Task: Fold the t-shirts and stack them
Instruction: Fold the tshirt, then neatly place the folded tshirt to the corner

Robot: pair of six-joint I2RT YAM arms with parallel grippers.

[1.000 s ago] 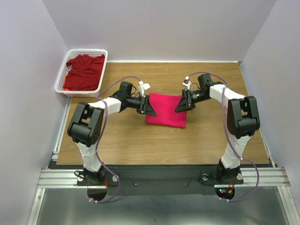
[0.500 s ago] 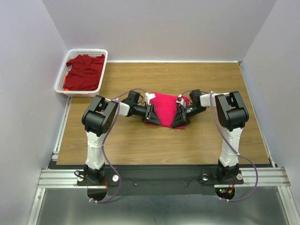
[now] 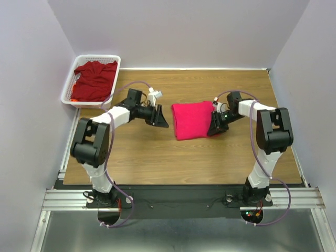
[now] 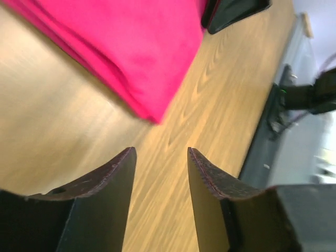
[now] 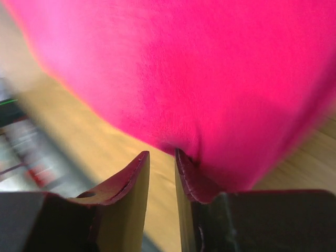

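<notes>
The bright pinkish-red t-shirt (image 3: 191, 119) lies folded into a compact block on the middle of the wooden table (image 3: 157, 157). My left gripper (image 3: 165, 121) is open and empty, a short way left of the shirt and not touching it. In the left wrist view the gripper (image 4: 160, 152) has only wood between its jaws, with the shirt (image 4: 121, 42) ahead. My right gripper (image 3: 213, 127) is at the shirt's right edge. In the right wrist view the gripper (image 5: 161, 153) is narrowly open, and one finger (image 5: 191, 176) touches the cloth (image 5: 210, 79). The darker maroon-red t-shirt (image 3: 94, 80) lies crumpled in the basket.
The white mesh basket (image 3: 69, 89) stands at the table's far left corner. Grey walls close in the table on three sides. A metal rail (image 3: 173, 199) with both arm bases runs along the near edge.
Both grippers were over the shirt. Now the left gripper has pulled back to the left, off the cloth. The shirt sits slightly further right, and the right gripper is at its right edge.
</notes>
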